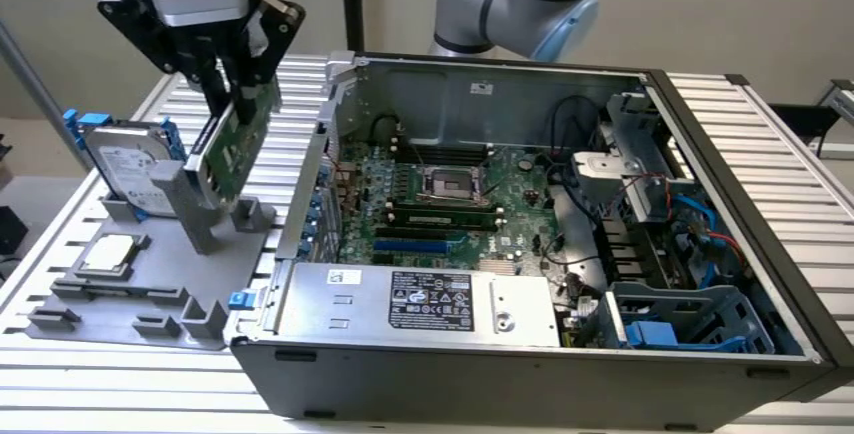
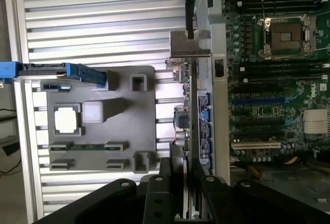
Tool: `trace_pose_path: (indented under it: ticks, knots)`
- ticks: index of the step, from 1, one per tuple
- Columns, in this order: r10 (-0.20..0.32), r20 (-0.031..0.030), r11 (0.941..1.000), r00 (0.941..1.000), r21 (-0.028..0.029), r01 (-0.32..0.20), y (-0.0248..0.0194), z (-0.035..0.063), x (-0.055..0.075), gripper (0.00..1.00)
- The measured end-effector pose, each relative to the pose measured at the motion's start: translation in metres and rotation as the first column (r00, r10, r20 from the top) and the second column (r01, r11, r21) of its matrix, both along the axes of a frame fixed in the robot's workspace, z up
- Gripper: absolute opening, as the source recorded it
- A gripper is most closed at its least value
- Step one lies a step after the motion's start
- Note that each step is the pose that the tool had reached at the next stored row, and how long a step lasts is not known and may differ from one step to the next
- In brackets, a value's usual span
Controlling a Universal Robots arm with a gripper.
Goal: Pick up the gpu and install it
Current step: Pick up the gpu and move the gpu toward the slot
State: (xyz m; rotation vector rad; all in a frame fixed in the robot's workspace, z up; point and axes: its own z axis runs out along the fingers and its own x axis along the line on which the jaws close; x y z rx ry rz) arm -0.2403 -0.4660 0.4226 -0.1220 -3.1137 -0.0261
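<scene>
— Where's the gpu?
— Exterior view: my tool clamps it, tilted, over the grey holder by the tabletop's edge, beside the open computer case.
— Wrist view?
— The gpu sits edge-on in my tool, between grey holder and motherboard.

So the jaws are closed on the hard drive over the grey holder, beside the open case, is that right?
Not quite: the exterior view shows the jaws closed on the gpu, not the hard drive, which stands in the grey holder. The rest holds, beside the open case.
</scene>
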Motion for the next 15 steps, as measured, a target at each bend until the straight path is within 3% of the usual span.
trace_pose_path:
  ticks: [7, 10, 15]
  knots:
    - [0.0, -0.0195, 1.0, 0.9998, 0.0001, 0.0, 0.0, 0.0196, 0.032, 0.27]
    - [0.0, -0.0257, 1.0, 0.9997, -0.0001, 0.0, 0.0, 0.0221, 0.045, 0.27]
    - [0.0, -0.0307, 1.0, 0.9995, 0.0, 0.0, 0.0, 0.0222, 0.068, 0.27]
